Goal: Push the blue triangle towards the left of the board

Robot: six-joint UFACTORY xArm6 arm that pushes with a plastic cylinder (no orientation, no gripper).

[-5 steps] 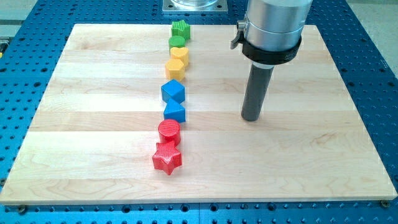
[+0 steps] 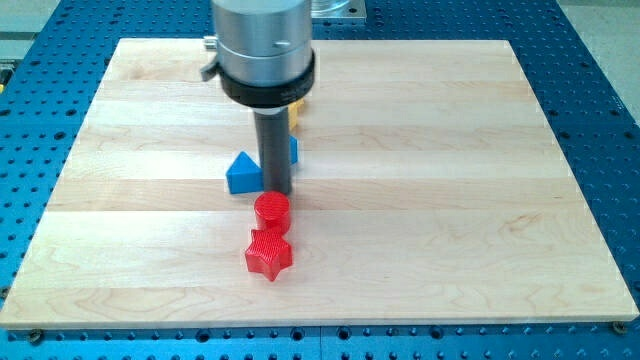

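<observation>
The blue triangle (image 2: 243, 174) lies near the board's middle, just left of the column of blocks. My tip (image 2: 277, 191) stands right against its right side, directly above the red cylinder (image 2: 272, 211). A second blue block (image 2: 293, 150) shows only as a sliver behind the rod. The red star (image 2: 269, 254) sits below the red cylinder. A yellow block (image 2: 296, 108) peeks out from behind the arm's body.
The wooden board (image 2: 450, 200) lies on a blue perforated table (image 2: 600, 60). The arm's wide grey body (image 2: 264, 45) hides the blocks at the top of the column.
My tip has swept from the board's right half leftward into the column. The blue triangle has been pushed left, out of line with the other blocks.
</observation>
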